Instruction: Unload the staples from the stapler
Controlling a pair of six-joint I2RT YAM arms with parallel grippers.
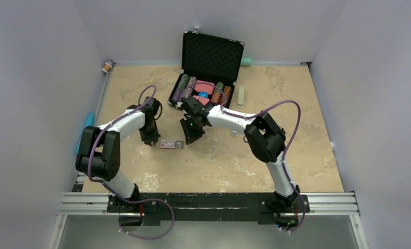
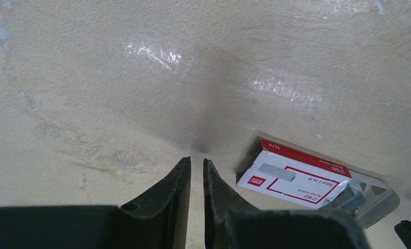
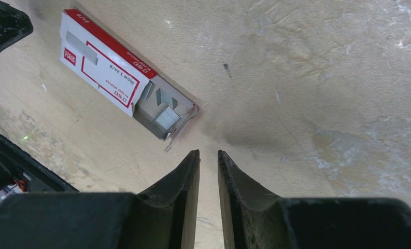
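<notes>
Open black case [image 1: 212, 52]; poker chips [image 1: 185, 87] inside

Robotics laboratory cell: white panel walls [image 1: 37, 78] enclose the beige tabletop [image 1: 296, 129] around the right gripper [image 1: 188, 140]; aluminium mounting rail [image 1: 332, 203] behind it.

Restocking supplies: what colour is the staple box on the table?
The staple box is white with red; right wrist view.

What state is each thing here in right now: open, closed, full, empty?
Staple box: tray slid partly out.
Staples: lying in the exposed tray.
Black case: lid open, upright.
Left fingers: nearly shut, empty.
Right fingers: nearly shut, empty.
</notes>
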